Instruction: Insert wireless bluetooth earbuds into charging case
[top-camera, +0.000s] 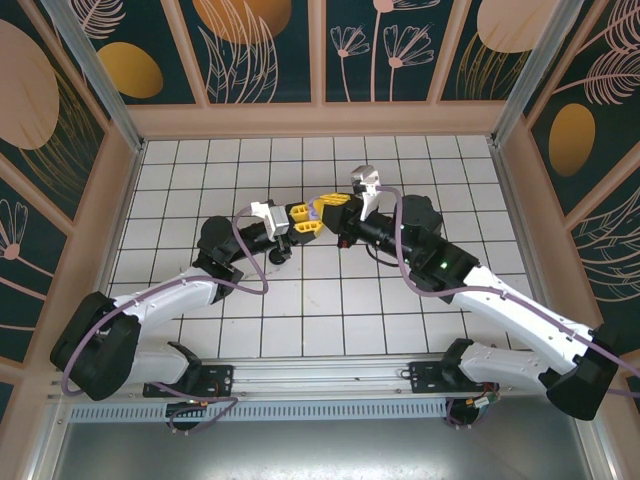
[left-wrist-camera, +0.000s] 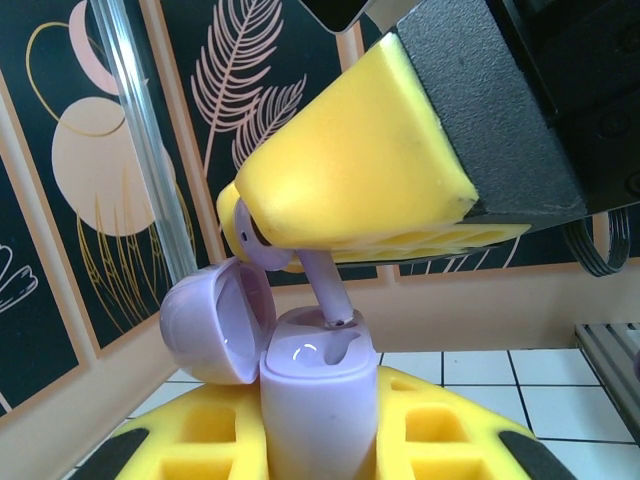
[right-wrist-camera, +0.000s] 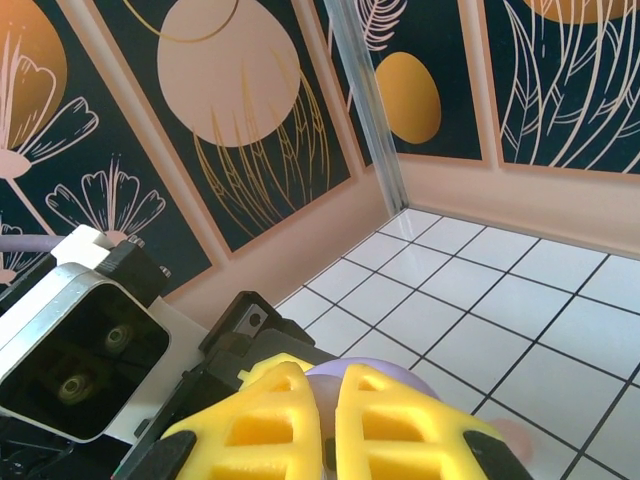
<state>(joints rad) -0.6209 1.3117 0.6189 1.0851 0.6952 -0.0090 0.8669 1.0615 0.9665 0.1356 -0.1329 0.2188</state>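
Lilac earbud (left-wrist-camera: 320, 285) stem at open case (left-wrist-camera: 318, 395) slot, left wrist view; left tool (left-wrist-camera: 318, 445) grips case, right tool (right-wrist-camera: 328, 398) earbud.

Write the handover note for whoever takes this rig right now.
Left gripper: shut on the lilac case, held upright, lid open.
Right gripper: shut on a lilac earbud, held above the case.
Done: the earbud's stem tip is in a case slot, tilted.
Left: straighten it, seat it fully, release, then close the lid. The other slot is empty.
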